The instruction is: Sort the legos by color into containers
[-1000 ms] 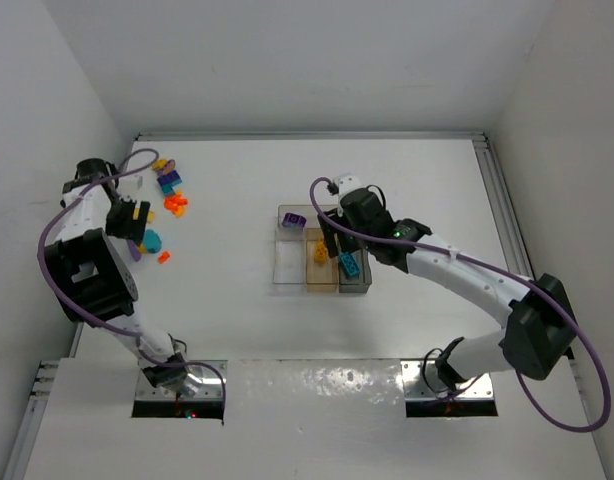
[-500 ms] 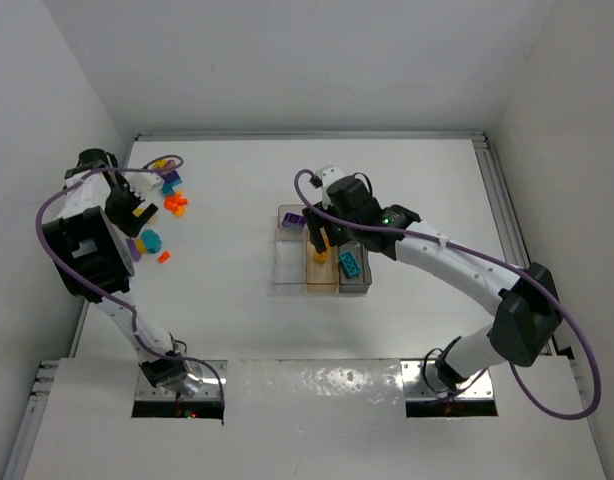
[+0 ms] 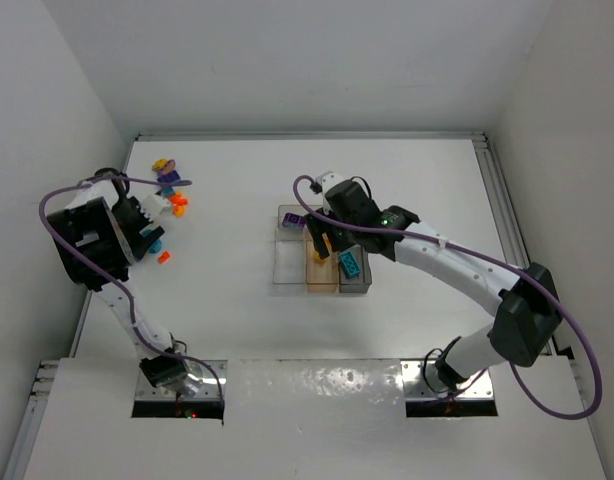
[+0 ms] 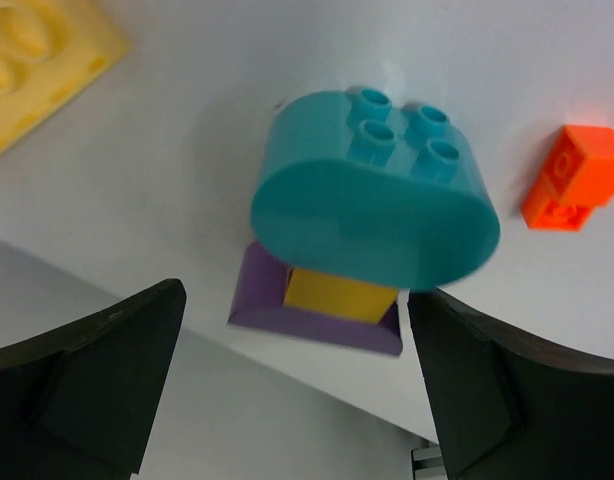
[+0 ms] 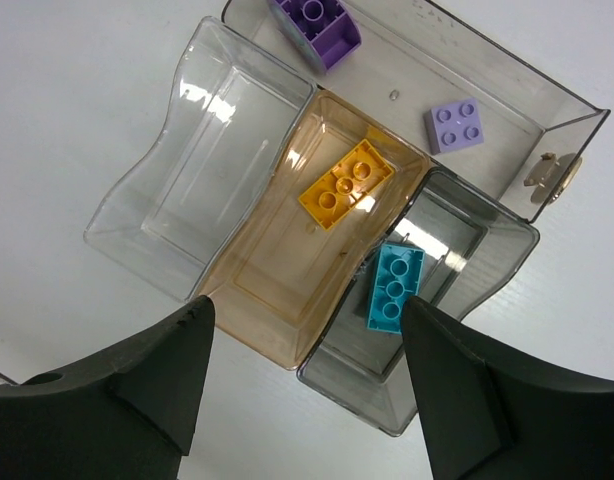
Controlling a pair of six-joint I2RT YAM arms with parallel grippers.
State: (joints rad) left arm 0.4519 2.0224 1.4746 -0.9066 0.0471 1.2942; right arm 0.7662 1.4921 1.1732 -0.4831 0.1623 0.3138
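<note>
Well left of the tray (image 5: 157, 230), the left tool (image 4: 294, 292) is held wide open astride a purple piece (image 4: 377, 200) on the worktop (image 3: 237, 180), without being touched by it. Above the tray, the right tool (image 5: 307, 308) is held open and empty; four legos (image 5: 347, 184) are contained in it.

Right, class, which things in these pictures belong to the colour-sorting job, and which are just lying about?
Part of the job:
loose teal brick, loose orange brick, loose yellow brick, purple piece; tray holding sorted yellow brick, sorted teal brick, dark purple brick, lilac brick.

Just lying about:
purple cable, small metal clip, table.
</note>
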